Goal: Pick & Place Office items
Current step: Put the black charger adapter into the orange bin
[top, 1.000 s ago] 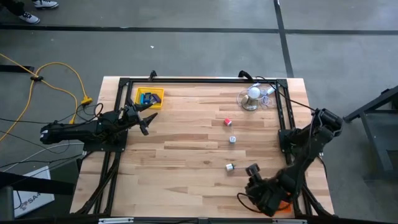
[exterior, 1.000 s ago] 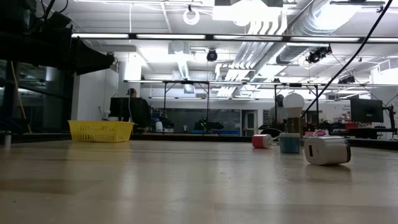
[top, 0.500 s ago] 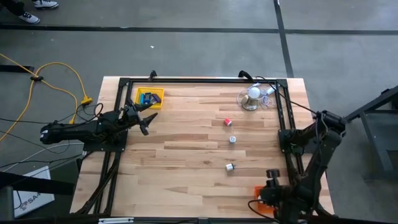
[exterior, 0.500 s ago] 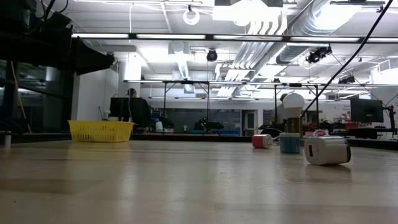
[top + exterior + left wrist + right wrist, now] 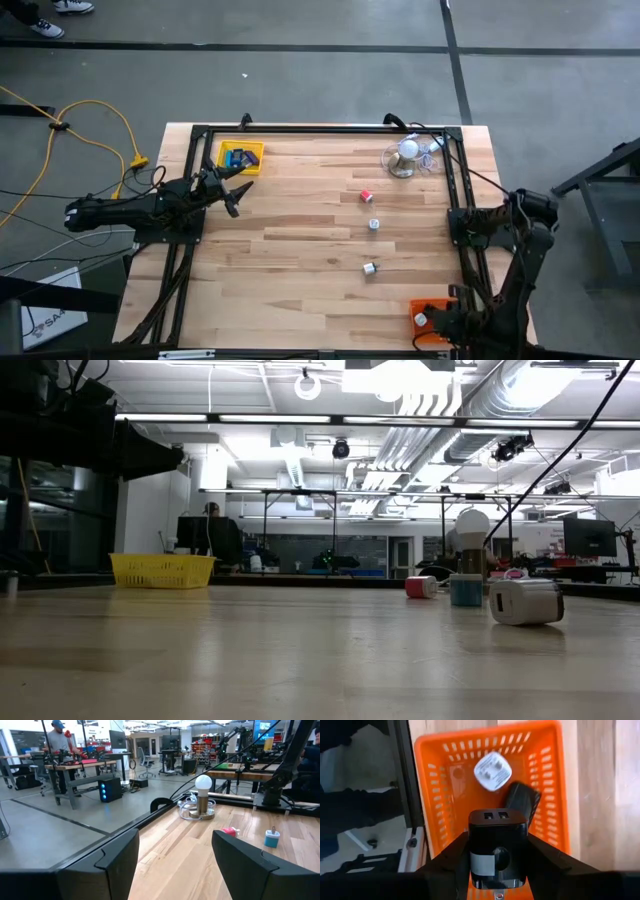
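My right gripper [image 5: 497, 870] hangs over the orange tray [image 5: 440, 780] at the table's near right corner [image 5: 432, 322], shut on a black charger block [image 5: 497, 845]. A white plug piece [image 5: 492, 771] and a black piece [image 5: 522, 800] lie on the tray's floor. On the bare wood rest a red piece [image 5: 366, 196], a silver-white piece [image 5: 373, 225] and a white piece [image 5: 369, 268]. My left gripper [image 5: 236, 192] waits open at the table's left, beside the yellow tray [image 5: 252, 148] that holds blue pieces [image 5: 237, 158]. My right gripper pinches the black charger block by two opposite sides [image 5: 471, 855] between its two fingers [image 5: 545, 865]. The fingers come from above, pointing down. The block's end with two ports [image 5: 497, 815] faces up between the fingers. The block is lifted clear, above the orange tray's floor.
A white ball-shaped object on a stand with a clear wiry tangle [image 5: 407, 156] stands at the far right. A black frame [image 5: 455, 200] runs along the table's far and side edges. The middle and near left of the wood lie bare. A person [image 5: 54, 735] stands at a bench beyond the table.
My right gripper has carried the black block toward the table's near right corner and a little down, rolling its wrist as it went. It now stands over the orange tray, whose inside shows in the high view. The grip has stayed shut.
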